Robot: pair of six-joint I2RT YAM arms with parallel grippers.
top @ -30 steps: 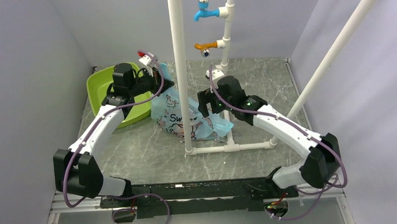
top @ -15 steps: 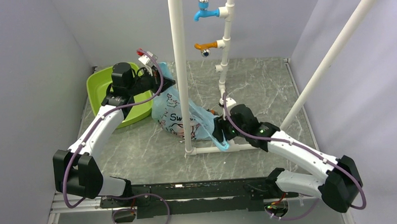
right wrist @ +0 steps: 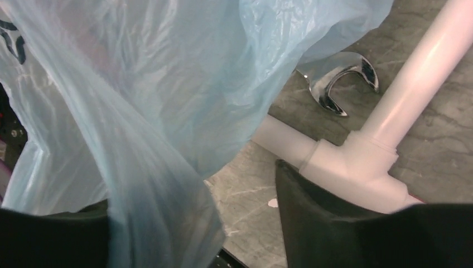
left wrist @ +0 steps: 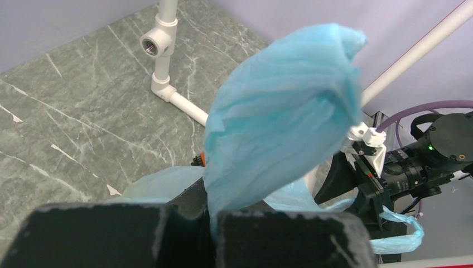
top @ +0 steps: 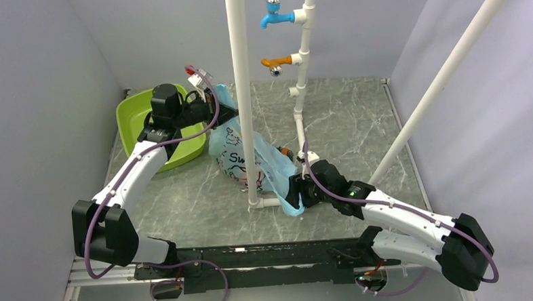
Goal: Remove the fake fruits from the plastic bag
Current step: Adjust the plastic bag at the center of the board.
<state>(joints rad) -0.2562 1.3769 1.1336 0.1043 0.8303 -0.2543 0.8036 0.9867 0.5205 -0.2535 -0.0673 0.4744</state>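
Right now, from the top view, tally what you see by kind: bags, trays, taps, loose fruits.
plastic bag: 1
green tray: 1
taps: 2 (blue tap, orange tap)
loose fruits: 0 visible
Total: 4

Bright, even light — wrist views softly blurred.

1 plastic bag [top: 250, 158], 1 green tray [top: 135, 119], 2 taps [top: 275, 18].

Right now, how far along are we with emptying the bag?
Early. No fruit lies out on the table. The left gripper holds one end of the bag, the right gripper is open at the other. Left: getting every fruit out.
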